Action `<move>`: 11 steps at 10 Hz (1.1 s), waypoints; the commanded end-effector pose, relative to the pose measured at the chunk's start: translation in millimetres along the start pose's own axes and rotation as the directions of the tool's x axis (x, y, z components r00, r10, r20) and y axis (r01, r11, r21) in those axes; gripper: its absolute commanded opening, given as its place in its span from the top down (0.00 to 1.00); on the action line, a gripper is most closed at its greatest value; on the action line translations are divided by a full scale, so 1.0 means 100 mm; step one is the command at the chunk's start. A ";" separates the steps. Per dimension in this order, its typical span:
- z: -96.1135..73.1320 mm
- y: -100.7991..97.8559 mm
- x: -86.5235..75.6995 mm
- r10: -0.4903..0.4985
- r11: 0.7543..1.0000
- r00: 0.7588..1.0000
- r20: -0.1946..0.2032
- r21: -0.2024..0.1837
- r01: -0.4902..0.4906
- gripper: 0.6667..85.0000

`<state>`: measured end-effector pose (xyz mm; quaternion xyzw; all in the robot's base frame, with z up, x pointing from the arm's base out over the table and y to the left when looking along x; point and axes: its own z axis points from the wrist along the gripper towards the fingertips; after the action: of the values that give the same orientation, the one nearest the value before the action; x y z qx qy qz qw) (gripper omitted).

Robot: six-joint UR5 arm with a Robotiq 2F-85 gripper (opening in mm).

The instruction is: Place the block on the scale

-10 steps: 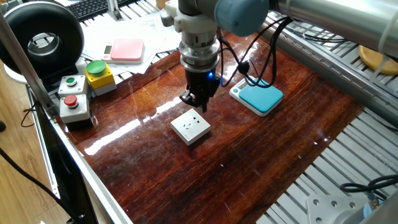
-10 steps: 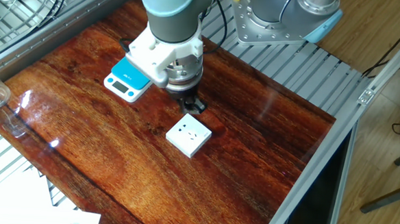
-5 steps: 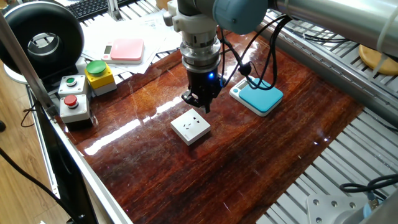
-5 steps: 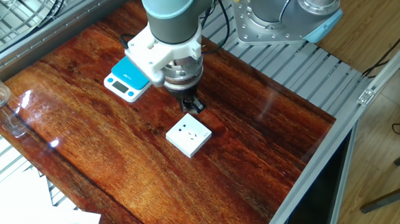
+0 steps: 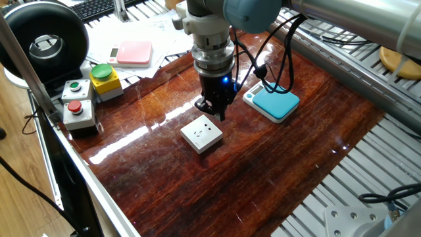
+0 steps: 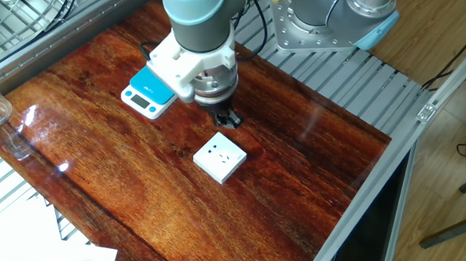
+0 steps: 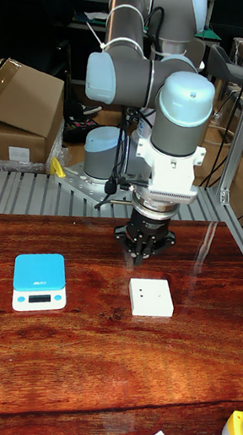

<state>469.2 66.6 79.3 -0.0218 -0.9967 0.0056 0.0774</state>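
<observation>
The block (image 5: 202, 135) lies flat on the dark wooden table (image 5: 263, 171), a little left of the centre of one fixed view, its slotted white top facing up and nothing touching it. The gripper (image 5: 212, 109) hangs just above and behind the block's far edge, pointing straight down from the arm (image 5: 212, 39); in the other fixed view it (image 6: 226, 119) sits just above the block (image 6: 219, 161) in the frame, clear of it. Its dark fingers appear drawn close together with nothing between them, though the tips are small and dark, so I cannot tell for sure how far the jaws stand apart. The scale (image 5: 273, 103) rests on the table right of the gripper in one fixed view, teal top up, well apart from the block; in the tall fixed view it (image 7: 37, 280) lies at the left, with the block (image 7: 151, 297) nearer the middle and the gripper (image 7: 144, 249) just above that. At the upper left of one fixed view lie a pink-topped scale (image 5: 133, 52) on papers and a grey button box (image 5: 77, 104) beside a yellow box with a green button (image 5: 105, 79).
</observation>
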 end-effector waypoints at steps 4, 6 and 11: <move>-0.02 0.04 -0.03 -0.179 0.982 0.984 0.025 -0.048 0.180 0.03; 0.00 0.02 -0.07 -0.186 0.982 0.982 0.036 -0.036 0.188 0.00; 0.07 0.18 -0.14 -0.165 0.985 0.984 0.072 -0.047 0.169 0.00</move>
<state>477.6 73.4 73.8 0.0664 -0.9961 -0.0188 0.0547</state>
